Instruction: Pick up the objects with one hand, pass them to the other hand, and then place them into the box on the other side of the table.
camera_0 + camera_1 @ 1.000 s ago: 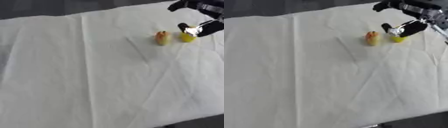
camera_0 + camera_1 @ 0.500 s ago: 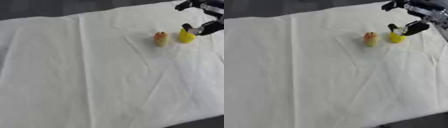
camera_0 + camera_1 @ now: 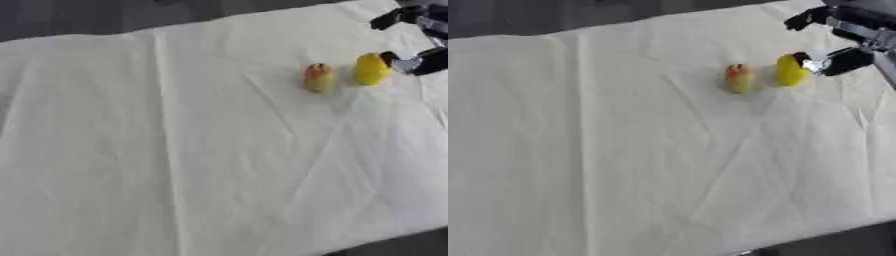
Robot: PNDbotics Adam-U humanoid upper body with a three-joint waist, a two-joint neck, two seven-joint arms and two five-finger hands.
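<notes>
The yellow object [image 3: 790, 70] stands on the white cloth [image 3: 623, 150] at the far right, just beside the reddish-orange object [image 3: 738, 78]. Your right hand [image 3: 842, 37] is spread, thumb tip at the yellow object's right side; contact cannot be confirmed.

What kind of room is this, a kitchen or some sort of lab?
Probably a robot test bench rather than a kitchen: a table under a plain white cloth, just two small fruit-like items laid out, and the robot's right hand reaching for them.
</notes>
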